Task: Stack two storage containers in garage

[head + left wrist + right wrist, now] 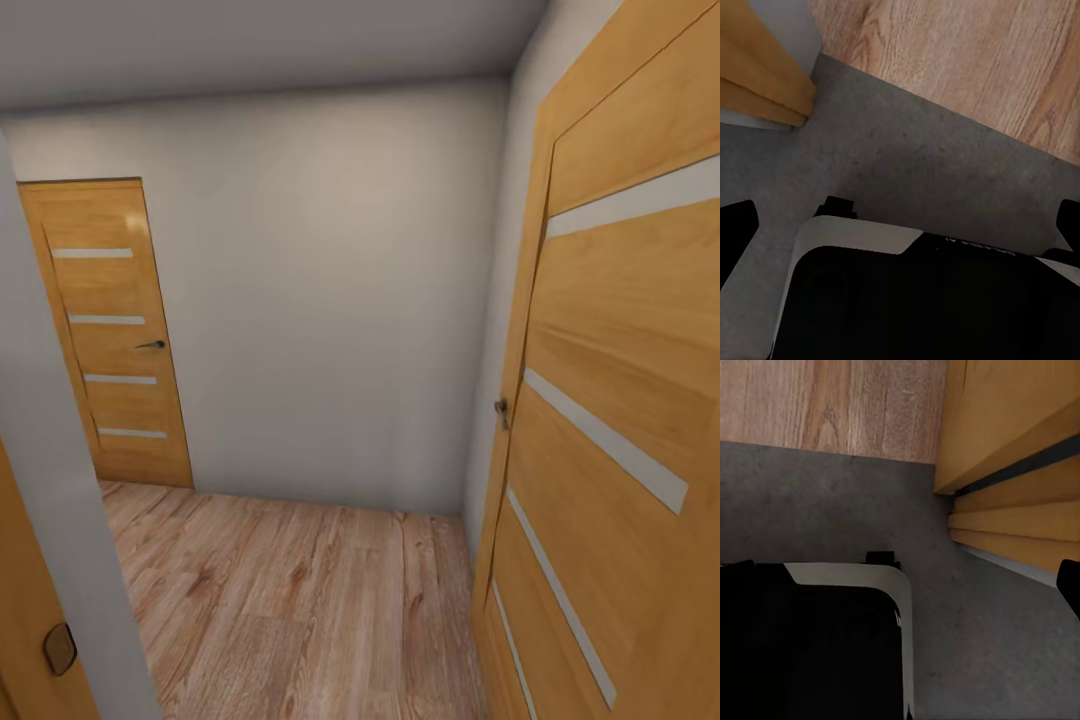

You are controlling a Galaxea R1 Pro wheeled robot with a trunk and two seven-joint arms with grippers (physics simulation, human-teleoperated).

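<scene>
In the head view, a strip of orange wood (pixel 25 620) with a small dark plate (pixel 59 648) sits at the lower left, beside a pale grey wall edge (pixel 60 480). Past it, a shut wooden door (pixel 110 330) with four pale slats and a dark handle (pixel 152 344) stands in the far left corner. A bare white-grey wall (pixel 330 300) runs across the middle, and light wood planks (pixel 300 600) cover the ground before it. On the right, a second slatted door (pixel 620 400) stands close to the camera, its metal handle (pixel 501 411) at its far edge.

In the left wrist view, the left tool (pixel 900 225) is spread wide, with one dark fingertip (pixel 736 225) at each side of the picture and nothing between them. Under it lies the dark grey concrete floor (pixel 907 157), which meets the planks (pixel 967 52) along a straight seam. An orange door frame (pixel 761 82) stands at the seam's end, and the robot's black, white-trimmed base (pixel 915 300) is nearest the camera.

In the right wrist view, the right tool (pixel 900 581) also looks wide and empty, though only one fingertip (pixel 1069 585) is plain; the other blends into the black base (pixel 810 645). The concrete floor (pixel 832 502) lies under it too, bordered by planks (pixel 832 401) and an orange stepped frame (pixel 1020 457).
</scene>
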